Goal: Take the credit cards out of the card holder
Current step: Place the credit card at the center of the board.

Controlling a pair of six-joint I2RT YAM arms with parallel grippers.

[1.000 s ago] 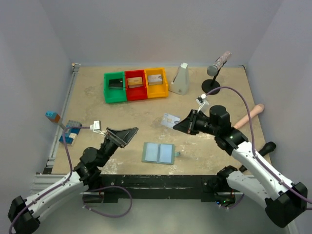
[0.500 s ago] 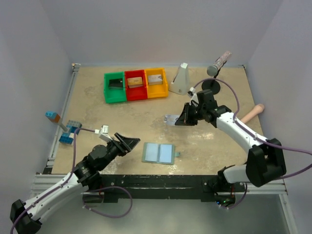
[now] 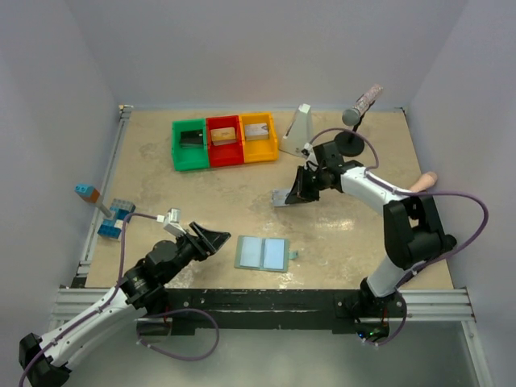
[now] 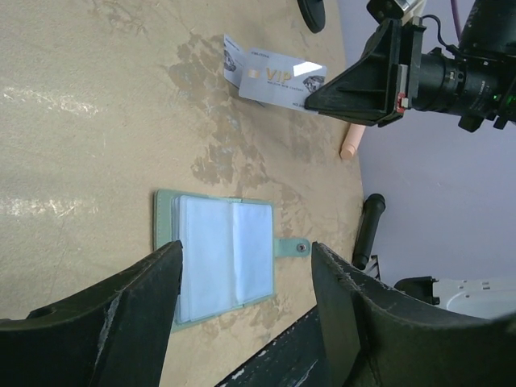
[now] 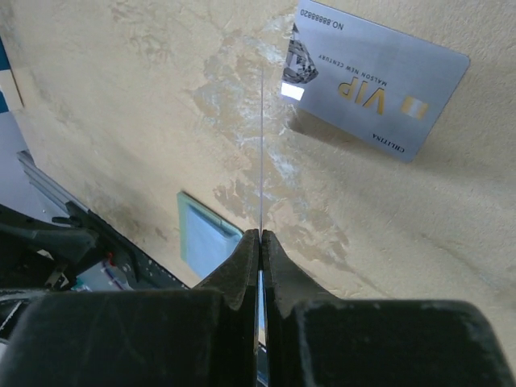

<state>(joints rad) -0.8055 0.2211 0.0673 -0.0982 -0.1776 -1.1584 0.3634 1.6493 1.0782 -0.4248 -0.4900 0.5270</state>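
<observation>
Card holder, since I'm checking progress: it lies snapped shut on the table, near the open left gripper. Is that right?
Not quite. The card holder lies open, not snapped shut, with its pale inner pockets facing up and its snap tab sticking out. It is on the table near the open left gripper. The left wrist view shows it.

top camera looks down from behind; both wrist cameras, low and close, share the card holder point(image 4: 218, 256).
</observation>
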